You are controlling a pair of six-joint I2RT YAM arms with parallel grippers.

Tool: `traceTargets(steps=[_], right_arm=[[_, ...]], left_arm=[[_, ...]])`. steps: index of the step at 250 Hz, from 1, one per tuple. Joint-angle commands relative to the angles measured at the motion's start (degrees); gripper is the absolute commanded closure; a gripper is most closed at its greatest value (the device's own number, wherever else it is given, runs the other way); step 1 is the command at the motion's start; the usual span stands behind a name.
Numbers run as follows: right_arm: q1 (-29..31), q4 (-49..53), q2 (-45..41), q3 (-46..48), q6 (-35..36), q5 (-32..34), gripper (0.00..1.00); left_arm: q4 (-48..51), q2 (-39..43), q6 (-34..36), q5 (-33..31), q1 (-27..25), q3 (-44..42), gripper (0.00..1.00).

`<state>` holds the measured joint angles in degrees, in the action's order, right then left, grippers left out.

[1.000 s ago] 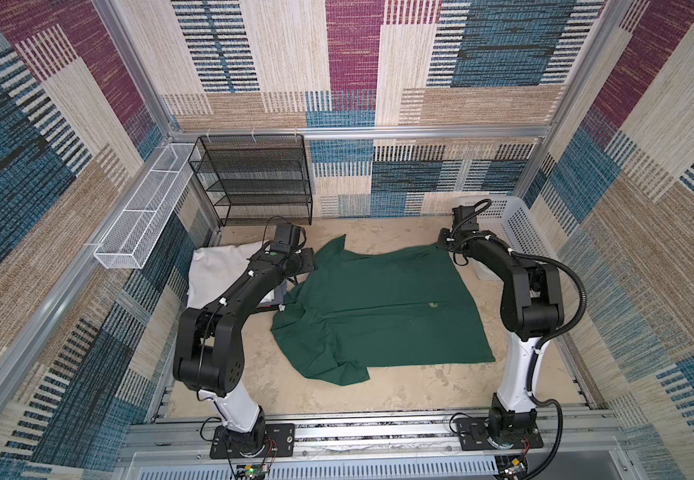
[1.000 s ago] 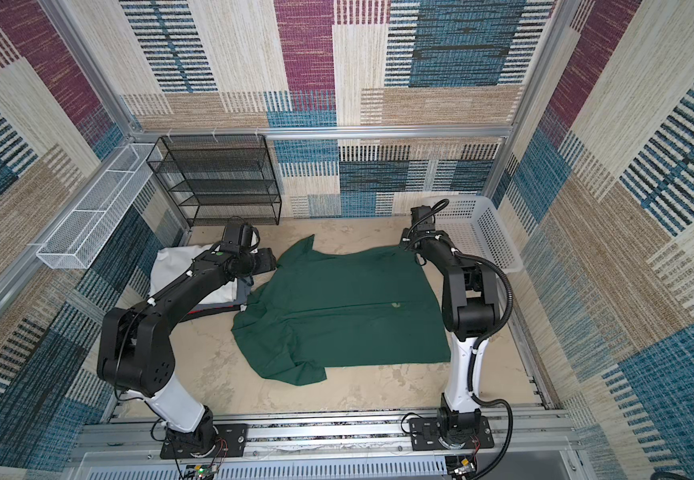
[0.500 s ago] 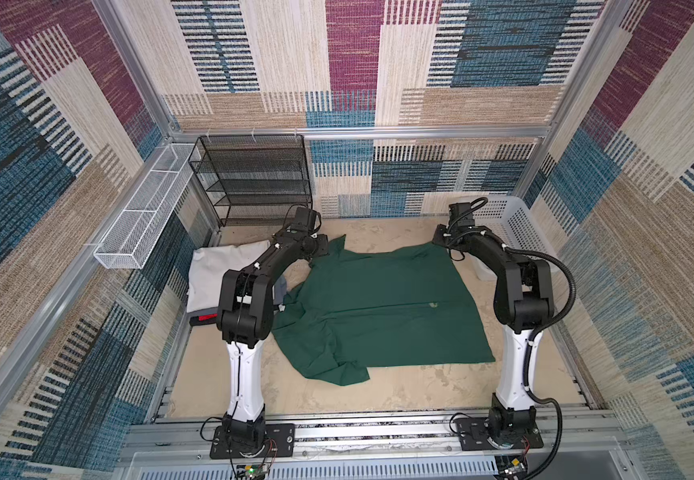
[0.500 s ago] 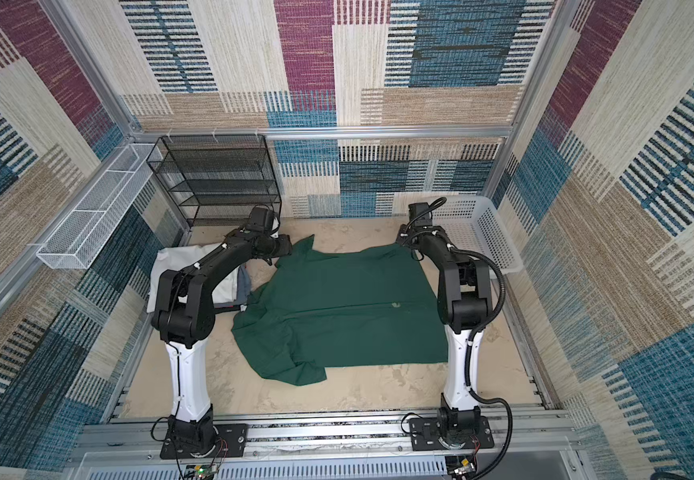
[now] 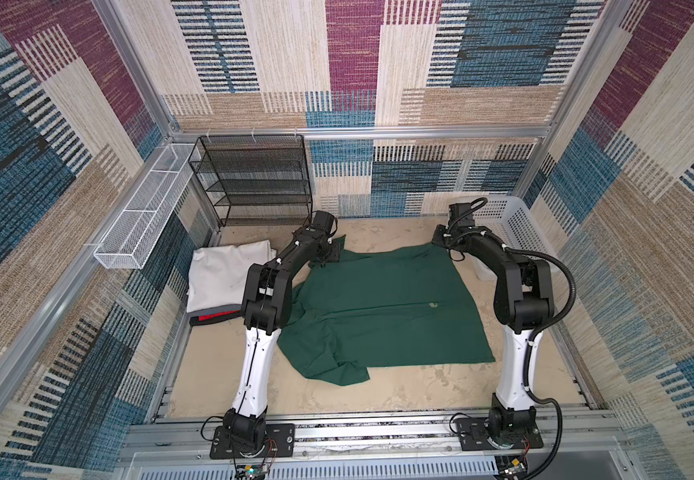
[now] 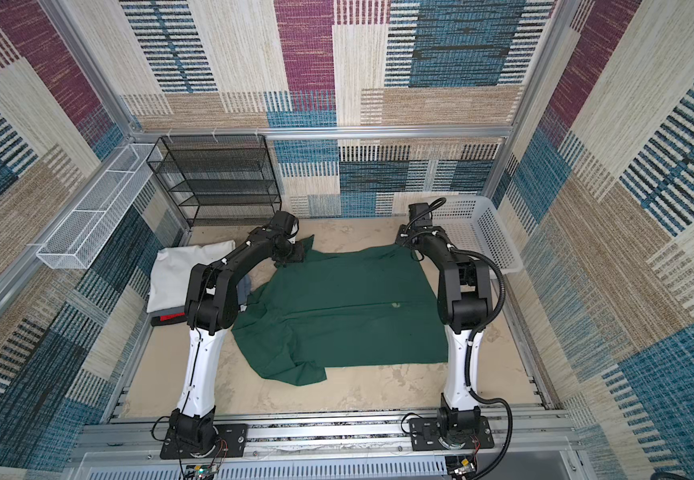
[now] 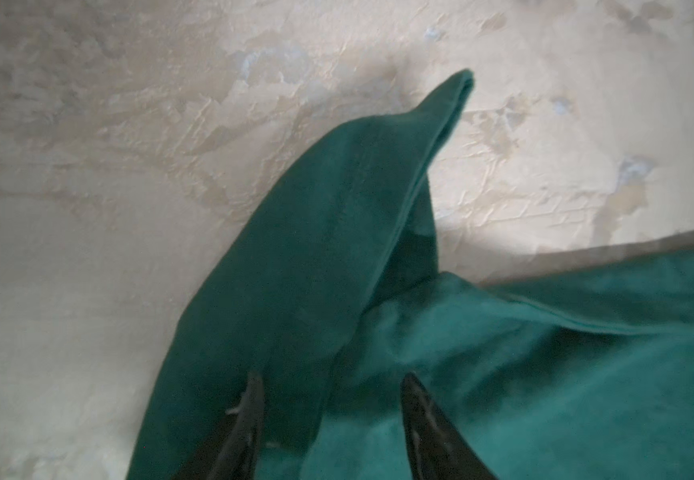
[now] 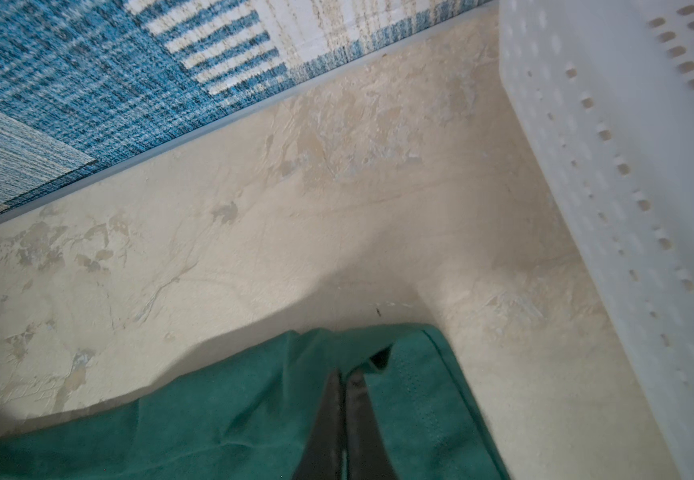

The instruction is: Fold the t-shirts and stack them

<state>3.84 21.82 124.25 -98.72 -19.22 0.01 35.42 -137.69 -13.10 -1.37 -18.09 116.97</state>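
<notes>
A dark green t-shirt (image 5: 386, 307) (image 6: 345, 307) lies spread on the table, its near left part rumpled. My left gripper (image 5: 330, 253) (image 6: 295, 253) is at its far left corner. In the left wrist view this gripper (image 7: 330, 376) is open, its fingers straddling a raised fold of the green cloth (image 7: 316, 232). My right gripper (image 5: 440, 239) (image 6: 401, 239) is at the far right corner. In the right wrist view it (image 8: 344, 372) is shut on the green hem (image 8: 233, 415). At the left lies a stack of folded t-shirts: white (image 5: 228, 274) on top, grey below, black and red (image 5: 212, 318) at the bottom.
A white plastic basket (image 5: 507, 220) (image 8: 627, 145) stands at the far right, close to my right gripper. A black mesh shelf (image 5: 258, 178) stands against the back wall. A white wire tray (image 5: 141, 224) hangs on the left wall.
My left arm has swung from beside the folded stack to the shirt's far left corner, and its jaws have narrowed a little. The right gripper has stayed shut at the far right corner.
</notes>
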Motion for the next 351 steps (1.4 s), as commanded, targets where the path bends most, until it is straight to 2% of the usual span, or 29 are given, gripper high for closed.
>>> traceTargets(steps=[1, 105, 146, 170, 198, 263, 304, 351], right_arm=[[0.0, -1.2, -0.6, 0.0, 0.3, -0.2, 1.00], [0.0, -1.0, -0.7, -0.2, 0.8, 0.8, 1.00], [-0.1, -0.8, -0.8, -0.2, 0.9, 1.5, 1.00], [-0.1, -0.8, -0.9, -0.2, 1.1, 2.0, 1.00], [-0.1, -0.6, -0.9, -0.3, 1.5, 2.9, 1.00], [-0.1, -0.9, -0.9, -0.3, 1.6, 2.7, 1.00], [-0.1, -1.1, -0.7, -0.5, 1.6, 2.2, 1.00], [-0.1, -0.9, -0.9, -0.4, 2.0, 2.3, 1.00]], left_arm=[[4.0, -1.5, 1.6, -3.2, 0.1, 2.2, 0.46], [3.5, -3.0, 2.6, -6.1, 0.1, 4.6, 0.53], [4.8, -3.8, 1.7, -6.5, 0.5, 6.5, 0.61], [4.8, -3.6, 1.3, -6.9, 0.8, 6.5, 0.72], [4.5, -3.9, 2.4, -7.3, 1.1, 7.2, 1.00], [7.0, -5.4, 7.3, -9.8, 1.7, 15.8, 1.00], [5.2, -6.0, 13.1, -11.2, 1.7, 19.5, 1.00], [5.5, -7.7, 18.5, -18.9, 1.7, 27.0, 1.00]])
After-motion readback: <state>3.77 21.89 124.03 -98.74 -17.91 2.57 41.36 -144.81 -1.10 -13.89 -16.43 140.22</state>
